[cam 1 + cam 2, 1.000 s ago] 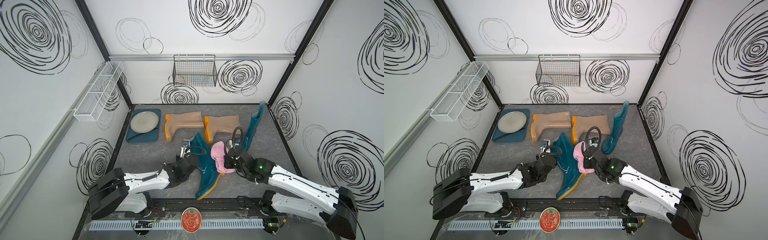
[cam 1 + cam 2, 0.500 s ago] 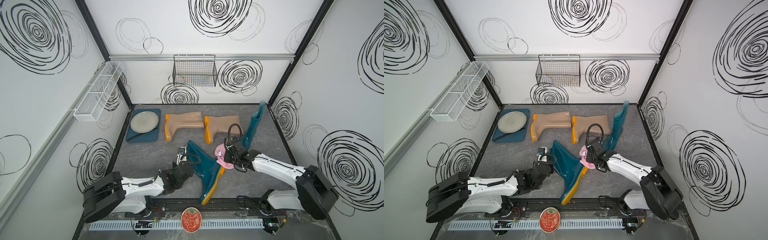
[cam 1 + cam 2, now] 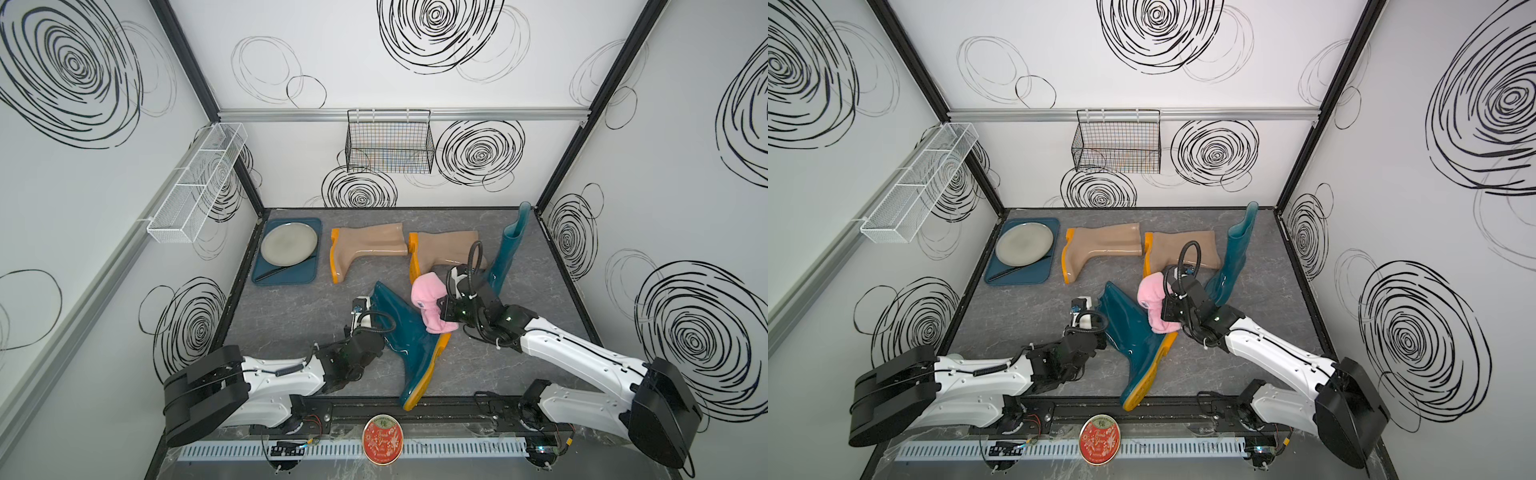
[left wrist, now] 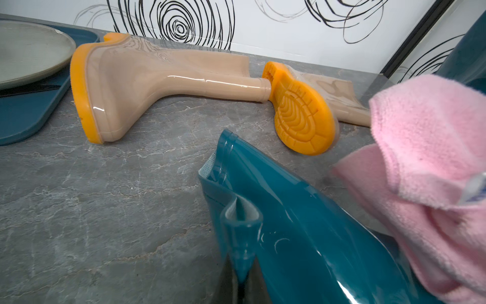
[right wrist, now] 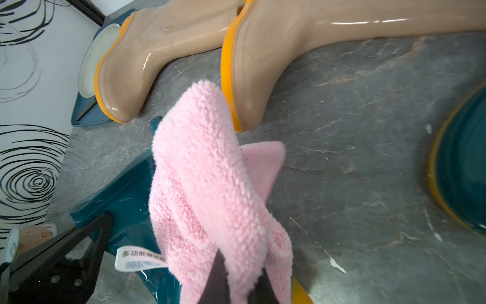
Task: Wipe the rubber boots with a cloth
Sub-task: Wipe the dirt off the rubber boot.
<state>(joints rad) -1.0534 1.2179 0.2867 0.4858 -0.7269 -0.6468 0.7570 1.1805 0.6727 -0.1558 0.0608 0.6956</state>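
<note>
Four boots on the grey table [image 3: 291, 324], so let's count them off: two teal, two beige, all with orange soles. The beige boot by the tray [image 3: 365, 245] lies on its side along the back, and the second beige boot [image 3: 446, 249] lies just beside it, its sole at the first one's open top. Over by the back right corner, the upright teal boot [image 3: 509, 249] stands on its sole. Centre stage is the held teal boot [image 3: 409, 336], lying at an angle with its toe at the front rail. The left gripper [image 4: 242, 276] is clamped tight on a pinched fold of its top rim, clear in the left wrist view. One cloth [image 3: 430, 305], pink and fluffy with a white tag, is bunched in the right gripper [image 5: 236, 284], whose jaws are closed hard on it. It hangs down onto the held teal boot near the heel, beside the orange sole edge, with its top close to the second beige boot's toe. At the back left sits one teal tray [image 3: 286, 274] with one grey plate [image 3: 289, 243] on it. One black wire basket [image 3: 388, 143] hangs on the back wall, one white mesh rack [image 3: 199, 183] on the left wall, and one red tin [image 3: 382, 436] sits at the front.
</note>
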